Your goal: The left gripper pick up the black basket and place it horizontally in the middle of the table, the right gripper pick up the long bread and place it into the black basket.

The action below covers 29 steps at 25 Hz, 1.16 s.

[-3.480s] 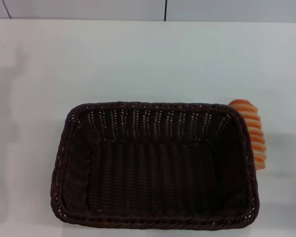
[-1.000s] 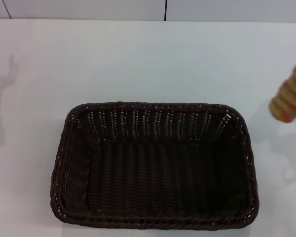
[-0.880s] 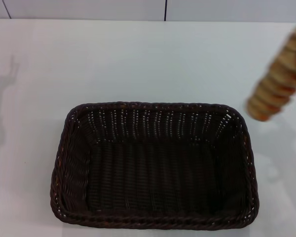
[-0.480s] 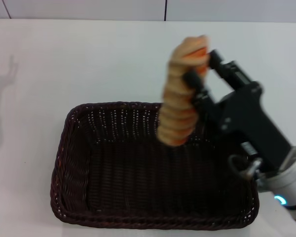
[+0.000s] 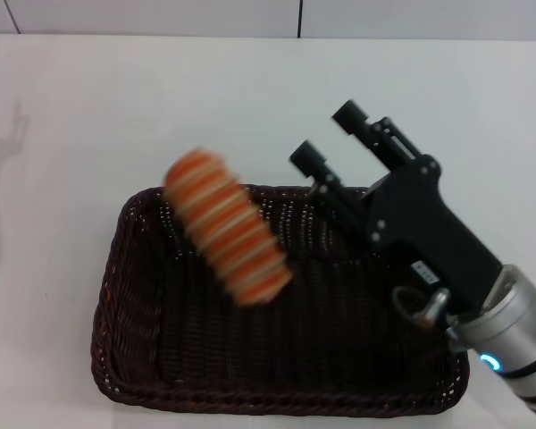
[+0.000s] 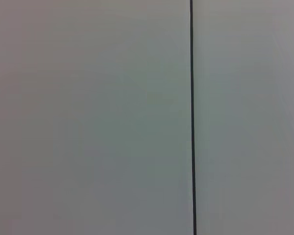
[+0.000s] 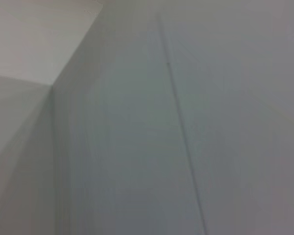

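The black basket (image 5: 161, 357) lies lengthwise across the middle of the white table (image 5: 250, 107), near the front edge. The long bread (image 5: 228, 228), orange-brown with cream stripes, is blurred over the basket's far left part, free of any gripper. My right gripper (image 5: 326, 134) reaches in from the lower right over the basket's far right side; its two knobbed fingers are spread apart and empty. Its wrist shows a blue light (image 5: 491, 363). My left gripper is out of view. Both wrist views show only pale wall.
A pale wall with a dark vertical seam (image 5: 300, 18) runs behind the table. The same seam shows in the left wrist view (image 6: 191, 117). White tabletop lies to the left of and beyond the basket.
The bread came in from the right, held upright by my right gripper over the basket. Now the fingers have opened and the bread has left them, tilted and moving left over the basket.
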{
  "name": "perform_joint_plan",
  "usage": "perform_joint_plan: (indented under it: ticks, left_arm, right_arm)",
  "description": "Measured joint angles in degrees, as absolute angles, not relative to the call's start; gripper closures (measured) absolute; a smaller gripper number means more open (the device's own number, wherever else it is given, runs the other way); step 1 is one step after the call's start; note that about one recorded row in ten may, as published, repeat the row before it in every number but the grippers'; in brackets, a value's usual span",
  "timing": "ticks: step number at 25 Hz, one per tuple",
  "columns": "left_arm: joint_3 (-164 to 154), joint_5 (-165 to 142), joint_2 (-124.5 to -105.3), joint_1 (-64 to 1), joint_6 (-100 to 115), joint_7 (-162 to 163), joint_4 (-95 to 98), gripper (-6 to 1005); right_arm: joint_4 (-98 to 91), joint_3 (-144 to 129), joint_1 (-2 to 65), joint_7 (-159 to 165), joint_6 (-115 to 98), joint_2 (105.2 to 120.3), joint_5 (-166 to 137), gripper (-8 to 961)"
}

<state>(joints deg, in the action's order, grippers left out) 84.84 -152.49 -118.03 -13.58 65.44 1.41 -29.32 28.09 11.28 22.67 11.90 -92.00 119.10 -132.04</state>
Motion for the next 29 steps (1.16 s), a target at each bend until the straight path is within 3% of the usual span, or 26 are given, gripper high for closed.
perform_joint_plan:
  ticks: [9, 20, 29]
  left_arm:
    - [84.91, -152.27, -118.04, -12.47, 65.56, 1.41, -29.10, 187]
    - [86.59, -151.97, -118.34, -10.95, 65.71, 1.41, -28.19, 187]
    - [87.36, -151.87, -118.50, -10.88, 68.48, 1.41, -24.99, 186]
  right_arm:
    - [23.11, 36.76, 12.43, 8.81, -95.58, 119.16, -125.78, 312]
    - [11.05, 41.10, 10.32, 9.44, -94.29, 119.31, -98.29, 303]
    - [10.89, 40.89, 8.47, 9.46, -95.55, 119.52, -97.34, 303]
